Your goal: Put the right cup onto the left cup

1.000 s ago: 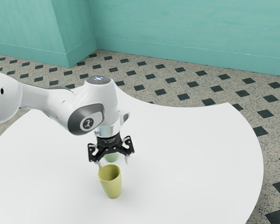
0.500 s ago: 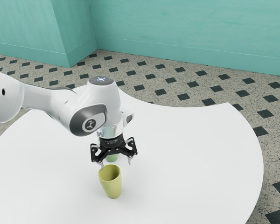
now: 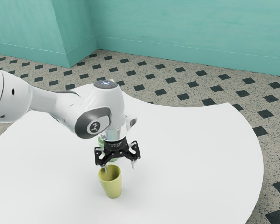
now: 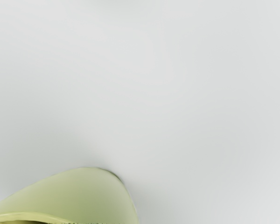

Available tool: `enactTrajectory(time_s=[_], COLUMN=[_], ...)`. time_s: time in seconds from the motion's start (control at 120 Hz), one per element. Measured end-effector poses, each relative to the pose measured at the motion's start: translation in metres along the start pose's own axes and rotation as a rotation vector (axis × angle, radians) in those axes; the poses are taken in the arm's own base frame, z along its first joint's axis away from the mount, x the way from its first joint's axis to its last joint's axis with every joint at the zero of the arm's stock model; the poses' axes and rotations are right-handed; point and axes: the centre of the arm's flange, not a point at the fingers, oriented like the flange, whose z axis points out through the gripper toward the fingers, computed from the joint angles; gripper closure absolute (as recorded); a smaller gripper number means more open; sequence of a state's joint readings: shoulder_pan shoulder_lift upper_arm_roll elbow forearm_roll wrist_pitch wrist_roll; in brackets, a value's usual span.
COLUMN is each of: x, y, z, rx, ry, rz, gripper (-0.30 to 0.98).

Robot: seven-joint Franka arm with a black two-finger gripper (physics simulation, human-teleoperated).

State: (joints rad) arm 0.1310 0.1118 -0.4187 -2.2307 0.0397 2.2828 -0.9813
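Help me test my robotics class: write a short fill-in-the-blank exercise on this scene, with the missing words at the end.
In the exterior view, the gripper is not shut but ____.
There, the green cup is partly hidden ____ the gripper.
The yellow cup is not tipped over but stands ____.
In the exterior view, the table is ____ in colour.

Missing words: open; behind; upright; white.

In the exterior view, green cup [image 3: 113, 160] mostly hidden behind the hand [image 3: 120, 167]; arm [image 3: 53, 101] cut off at left, tabletop [image 3: 200, 163] at bottom. In the wrist view, yellow cup [image 4: 93, 193] cropped below; faint smudge [image 4: 114, 1] above, too blurred to name.
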Motion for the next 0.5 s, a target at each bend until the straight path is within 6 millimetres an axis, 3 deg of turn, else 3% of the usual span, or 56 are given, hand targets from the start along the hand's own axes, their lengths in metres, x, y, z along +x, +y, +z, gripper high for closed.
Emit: enactTrajectory(time_s=[0.3,0.5], x=[0.003,0.004], y=[0.003,0.004], z=[0.014,0.014], rx=[0.002,0.000], ry=[-0.017,-0.011], rz=[0.005,0.009], gripper=[0.13,0.38])
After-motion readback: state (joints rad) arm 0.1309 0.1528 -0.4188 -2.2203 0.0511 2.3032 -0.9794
